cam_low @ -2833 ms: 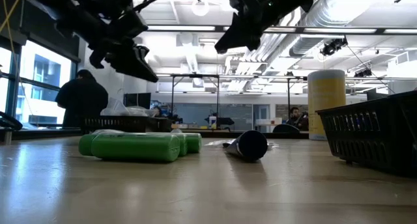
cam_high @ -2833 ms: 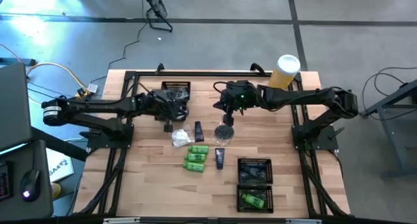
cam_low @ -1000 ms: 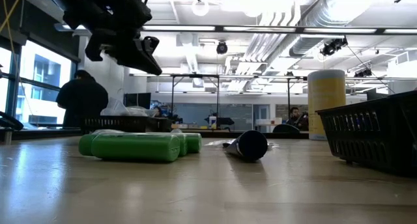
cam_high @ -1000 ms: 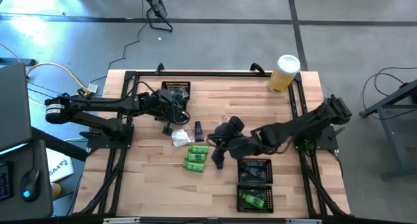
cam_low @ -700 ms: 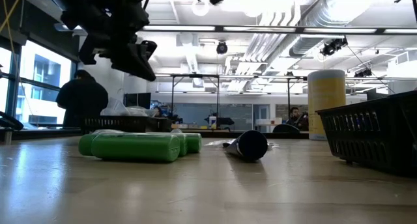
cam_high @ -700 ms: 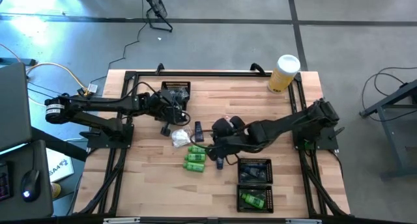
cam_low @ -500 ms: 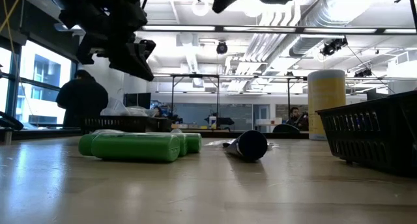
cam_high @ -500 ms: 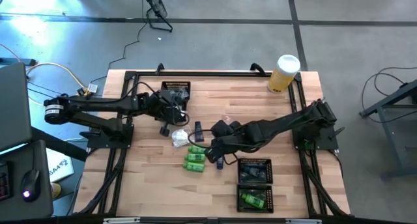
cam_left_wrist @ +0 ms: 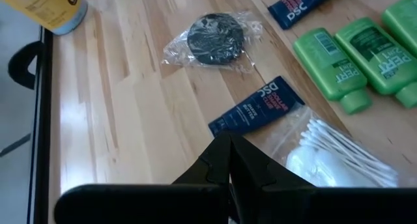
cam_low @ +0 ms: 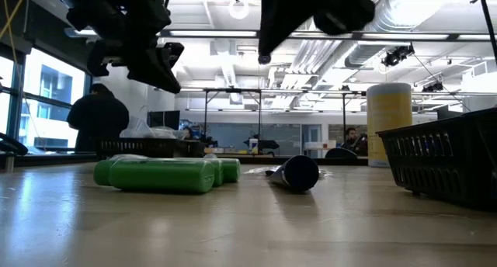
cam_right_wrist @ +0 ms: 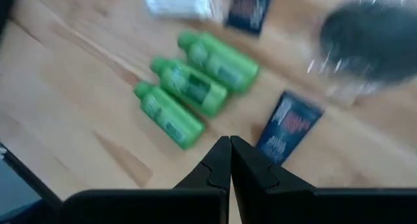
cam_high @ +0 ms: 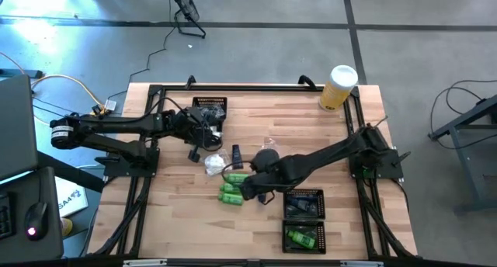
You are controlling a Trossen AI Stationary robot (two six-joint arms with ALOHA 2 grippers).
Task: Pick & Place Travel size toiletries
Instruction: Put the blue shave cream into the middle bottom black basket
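We note 3 bright green bottles (cam_high: 232,188) lying side by side near the table's middle, with a clear packet of cotton swabs (cam_high: 215,165) and a dark blue tube (cam_high: 236,156) just beside them, a round dark case in crinkly wrap (cam_left_wrist: 217,36) close by, and a second blue tube (cam_right_wrist: 287,127) next to the bottles. The right gripper (cam_high: 247,191) hangs above the bottles with fingers pressed together, empty. The left gripper (cam_high: 195,154) sits above the swab packet, likewise closed on nothing.

Overhead cam looks straight down on the whole table (cam_high: 311,119). Low one sits at tabletop level, close on the green bottles (cam_low: 159,175). Both wrist cams also catch those bottles, from above.
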